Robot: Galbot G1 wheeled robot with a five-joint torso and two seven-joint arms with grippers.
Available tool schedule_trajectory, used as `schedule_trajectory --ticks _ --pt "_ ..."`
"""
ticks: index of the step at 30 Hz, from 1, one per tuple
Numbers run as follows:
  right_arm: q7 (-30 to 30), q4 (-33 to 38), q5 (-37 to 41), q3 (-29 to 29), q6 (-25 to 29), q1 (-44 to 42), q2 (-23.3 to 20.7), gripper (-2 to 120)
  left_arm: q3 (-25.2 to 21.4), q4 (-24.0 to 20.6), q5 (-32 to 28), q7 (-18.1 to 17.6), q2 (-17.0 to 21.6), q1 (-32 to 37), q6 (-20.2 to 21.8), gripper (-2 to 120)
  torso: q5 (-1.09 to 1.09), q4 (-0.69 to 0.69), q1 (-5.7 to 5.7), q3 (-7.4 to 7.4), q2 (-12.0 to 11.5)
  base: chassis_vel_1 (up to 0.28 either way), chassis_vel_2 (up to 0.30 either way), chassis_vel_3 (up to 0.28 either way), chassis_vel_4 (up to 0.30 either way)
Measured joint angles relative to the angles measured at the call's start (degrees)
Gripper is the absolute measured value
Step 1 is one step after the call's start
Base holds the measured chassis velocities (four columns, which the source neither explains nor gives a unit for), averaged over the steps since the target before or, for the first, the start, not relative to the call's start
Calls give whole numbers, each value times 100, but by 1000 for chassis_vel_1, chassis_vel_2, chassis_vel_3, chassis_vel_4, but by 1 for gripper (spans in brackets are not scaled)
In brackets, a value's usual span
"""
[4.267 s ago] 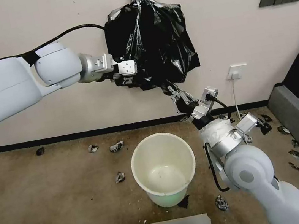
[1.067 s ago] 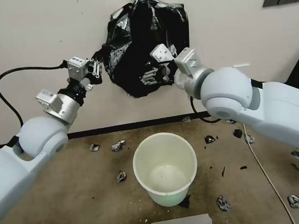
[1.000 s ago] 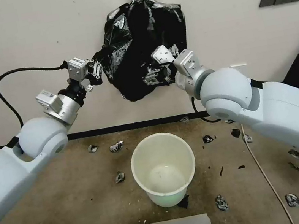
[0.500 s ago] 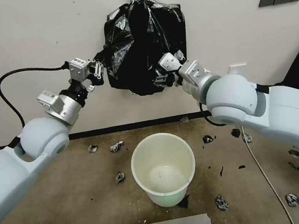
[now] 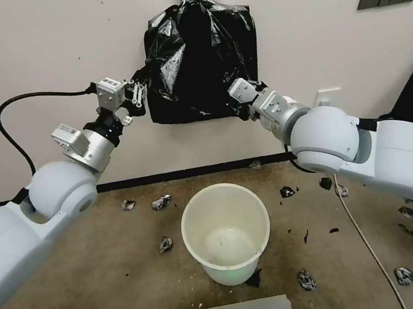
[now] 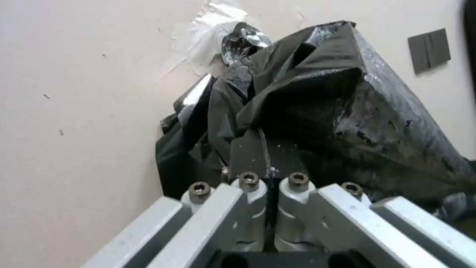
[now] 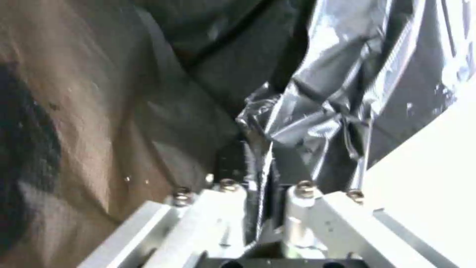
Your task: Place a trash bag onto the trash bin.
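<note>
Two end effectors clamped on the trash bag [image 5: 201, 65] — hanging against the wall [image 5: 38, 45], pinned at its top, straight above the trash bin [image 5: 226, 231]. Left end effector [image 5: 138, 93] pinched shut on the bag's left edge, film caught between the closed fingers [image 6: 248, 149] in the left wrist view. Right end effector [image 5: 241, 101] gripping the bag's lower right corner, crinkled plastic bunched in its narrow gap. Bag pulled wide between them, well clear of the bin's rim. Bin upright on the floor [image 5: 78, 273], mouth open — black scraps [image 5: 161, 202] scattered around it.
</note>
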Motion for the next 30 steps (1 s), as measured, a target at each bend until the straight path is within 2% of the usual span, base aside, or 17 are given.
schedule_trajectory --ticks 1,2,5,8,14,16,18,19,21,22,26,27,29,30 --pt "0 0 0 0 0 0 0 5 0 0 0 0 0 0 0 0 0 0 0 0 0 0 0 0 0" --pt "1 9 21 19 2 -18 -27 1 -9 -4 -3 0 -1 4 0 0 0 0 0 0 0 0 0 0 0" --pt "2 37 33 125 8 -85 -36 0 -18 -5 -4 -6 -14 21 0 0 0 0 0 0 0 0 0 0 0" --pt "27 106 34 488 46 -302 51 0 -40 -6 -12 -54 -24 97 12 0 0 0 0 0 0 0 0 0 0" --pt "136 183 8 1040 534 -632 159 0 -89 -38 -166 -196 -41 212 160 1 0 1 0 0 -1 0 0 0 0" --pt "178 212 8 1279 812 -718 178 0 -118 -73 -305 -257 -51 240 246 12 1 -1 0 0 0 0 0 0 0" --pt "186 228 11 1326 882 -715 180 0 -133 -83 -345 -275 -52 251 268 15 1 -1 0 0 0 0 0 0 0" --pt "199 260 29 1382 973 -679 185 0 -169 -111 -407 -301 -49 288 303 20 0 -1 0 0 0 0 0 0 0" --pt "250 326 117 1450 1020 -600 209 0 -247 -167 -478 -331 -1 373 333 30 -2 0 0 0 0 0 0 0 0" --pt "250 326 117 1450 1020 -600 209 0 -247 -167 -478 -331 -1 373 333 30 -2 0 0 0 0 0 0 0 0" --pt "295 394 197 1581 1023 -598 317 0 -409 -468 -803 -320 294 527 350 51 0 1 0 0 0 0 0 0 0" --pt "295 394 197 1581 1023 -598 317 0 -409 -468 -803 -320 294 527 350 51 0 1 0 0 0 0 0 0 0" --pt "296 358 183 1627 1023 -654 339 0 -450 -577 -1155 -243 363 548 316 57 0 1 0 0 0 0 0 0 0" --pt "296 318 144 1694 1022 -734 347 0 -474 -732 -1703 -69 423 555 252 66 0 1 0 0 0 0 0 0 0"
